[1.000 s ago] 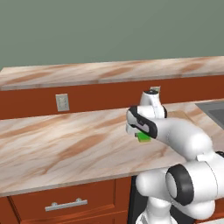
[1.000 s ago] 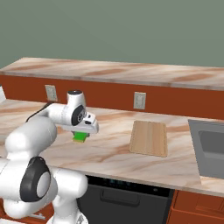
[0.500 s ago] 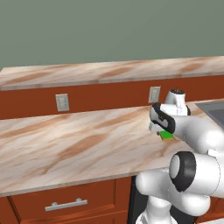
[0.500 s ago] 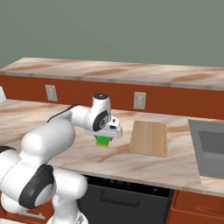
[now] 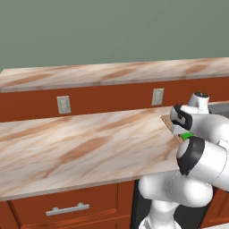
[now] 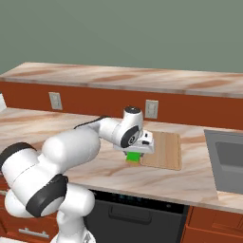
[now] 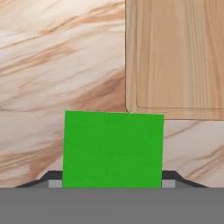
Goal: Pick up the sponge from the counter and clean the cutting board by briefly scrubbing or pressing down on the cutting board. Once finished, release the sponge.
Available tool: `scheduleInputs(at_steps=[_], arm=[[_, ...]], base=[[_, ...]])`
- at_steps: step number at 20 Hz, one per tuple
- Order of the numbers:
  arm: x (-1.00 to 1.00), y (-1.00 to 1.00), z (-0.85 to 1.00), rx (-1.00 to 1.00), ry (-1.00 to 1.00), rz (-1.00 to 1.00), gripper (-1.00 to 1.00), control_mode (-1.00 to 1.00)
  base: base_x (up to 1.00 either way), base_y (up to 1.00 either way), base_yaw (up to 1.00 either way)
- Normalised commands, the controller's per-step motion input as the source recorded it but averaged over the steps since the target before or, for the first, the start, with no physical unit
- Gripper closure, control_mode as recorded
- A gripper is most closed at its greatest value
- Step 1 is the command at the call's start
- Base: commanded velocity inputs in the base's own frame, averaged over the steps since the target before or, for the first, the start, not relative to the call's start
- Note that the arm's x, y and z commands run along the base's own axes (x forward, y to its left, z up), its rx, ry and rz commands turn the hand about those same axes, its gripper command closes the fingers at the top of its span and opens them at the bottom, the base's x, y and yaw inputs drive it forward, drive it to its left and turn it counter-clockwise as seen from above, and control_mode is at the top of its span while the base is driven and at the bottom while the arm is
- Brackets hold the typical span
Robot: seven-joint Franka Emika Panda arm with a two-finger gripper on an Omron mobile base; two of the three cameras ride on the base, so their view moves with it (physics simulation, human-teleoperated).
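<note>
The green sponge (image 7: 113,148) sits between my gripper's (image 7: 111,183) two dark fingertips (image 7: 54,183), and the gripper is shut on it. In the right base view the sponge (image 6: 133,157) hangs under the gripper (image 6: 138,151), just above the marble counter (image 6: 71,133) at the near left corner of the light-tan cutting board (image 6: 165,149). In the hand view the cutting board (image 7: 179,57) lies ahead and to the right, its rounded corner just beyond the sponge. From the left base camera the sponge (image 5: 187,135) peeks out beside the arm, near the board's edge (image 5: 166,120).
A grey sink (image 6: 228,156) is set into the counter right of the board. Two wall outlets (image 6: 151,108) (image 6: 55,100) sit on the red-brown backsplash under the higher marble ledge (image 6: 118,78). A dark dishwasher front (image 6: 133,218) is below the counter edge.
The arm has swung right along the counter with the sponge still gripped, from mid-counter to the cutting board's near left corner.
</note>
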Motion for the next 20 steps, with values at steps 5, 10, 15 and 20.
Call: scheduleInputs(at_steps=[5,10,15,20], arm=[[0.44,-0.34,0.0,0.0,0.0,0.0,1.0,-1.0],[0.55,-0.13,0.01,0.0,0.08,0.0,1.0,-1.0],[0.54,-0.26,-0.01,0.0,0.04,0.0,1.0,-1.0],[0.09,-0.35,-0.14,0.0,0.01,0.01,1.0,-1.0]], base=[[0.0,0.0,0.0],[0.0,0.0,0.0],[0.0,0.0,0.0],[0.0,0.0,0.0]])
